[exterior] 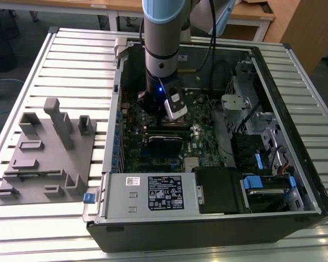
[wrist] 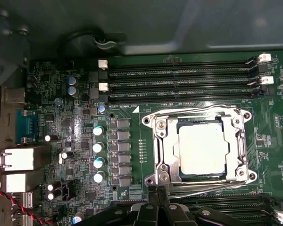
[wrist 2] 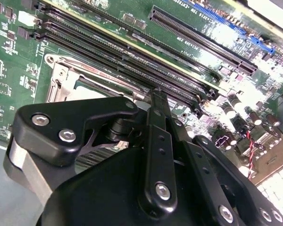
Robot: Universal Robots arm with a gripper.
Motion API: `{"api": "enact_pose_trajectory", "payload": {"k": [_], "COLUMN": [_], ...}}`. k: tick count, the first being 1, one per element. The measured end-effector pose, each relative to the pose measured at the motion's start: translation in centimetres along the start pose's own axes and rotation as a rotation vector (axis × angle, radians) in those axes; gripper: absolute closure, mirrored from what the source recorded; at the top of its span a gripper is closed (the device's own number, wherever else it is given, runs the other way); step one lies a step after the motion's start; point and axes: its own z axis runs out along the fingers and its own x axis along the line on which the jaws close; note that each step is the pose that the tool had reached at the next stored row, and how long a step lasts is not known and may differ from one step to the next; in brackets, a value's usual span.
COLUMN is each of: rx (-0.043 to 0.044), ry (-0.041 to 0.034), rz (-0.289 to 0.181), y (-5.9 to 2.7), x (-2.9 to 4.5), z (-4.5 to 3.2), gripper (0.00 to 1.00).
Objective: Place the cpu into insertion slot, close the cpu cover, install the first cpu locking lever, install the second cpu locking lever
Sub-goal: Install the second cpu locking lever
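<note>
Cpu (wrist: 201,149) sat seated, cpu cover (wrist: 202,179) down; your gripper (wrist: 158,194), fingers pressed together, hovered at its near edge; lever step, needs a precise hook

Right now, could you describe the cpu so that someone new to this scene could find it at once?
Start at the open computer case on the slatted table and find the green motherboard inside. Below the long black memory slots sits the cpu cover, a silvery frame; the cpu is the plain pale square within its window.

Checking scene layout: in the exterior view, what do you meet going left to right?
Grey fixture tray → blue tab → white-labelled power-supply box → black bay → blue drive latch
</note>
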Motion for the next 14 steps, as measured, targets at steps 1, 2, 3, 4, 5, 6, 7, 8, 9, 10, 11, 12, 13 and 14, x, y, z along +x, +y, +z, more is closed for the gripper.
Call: {"api": "enact_pose_trajectory", "payload": {"k": [1, 2, 3, 4, 5, 6, 7, 8, 9, 10, 11, 12, 13, 14], "rx": [-0.0009, -0.0016, -0.0022, -0.0027, -0.0033, -0.0042, -0.0053, -0.0069, -0.0091, -0.0117, -0.0149, -0.0182, -0.0218, -0.0247], "ry": [0.0001, 0.0002, 0.0002, 0.0002, 0.0003, 0.0003, 0.0004, 0.0006, 0.0007, 0.0009, 0.0010, 0.0012, 0.0015, 0.0017], "rz": [0.000, 0.000, 0.000, 0.000, 0.000, 0.000, 0.000, 0.000, 0.001, 0.001, 0.001, 0.001, 0.001, 0.001], "y": [0.00, -0.01, -0.01, -0.01, -0.01, -0.01, -0.02, -0.02, -0.02, -0.02, -0.02, -0.02, -0.03, -0.03], "x": [0.04, 0.08, 0.08, 0.09, 0.10, 0.11, 0.12, 0.13, 0.14, 0.14, 0.14, 0.15, 0.16, 0.16], "z": [0.00, 0.00, 0.00, 0.01, 0.02, 0.03, 0.04, 0.05, 0.06, 0.08, 0.10, 0.11, 0.12, 0.15], "gripper": [0.90, 0.90, 0.90, 0.90, 0.90, 0.90, 0.90, 0.90, 0.90, 0.90, 0.90, 0.90, 0.90, 0.90]}}
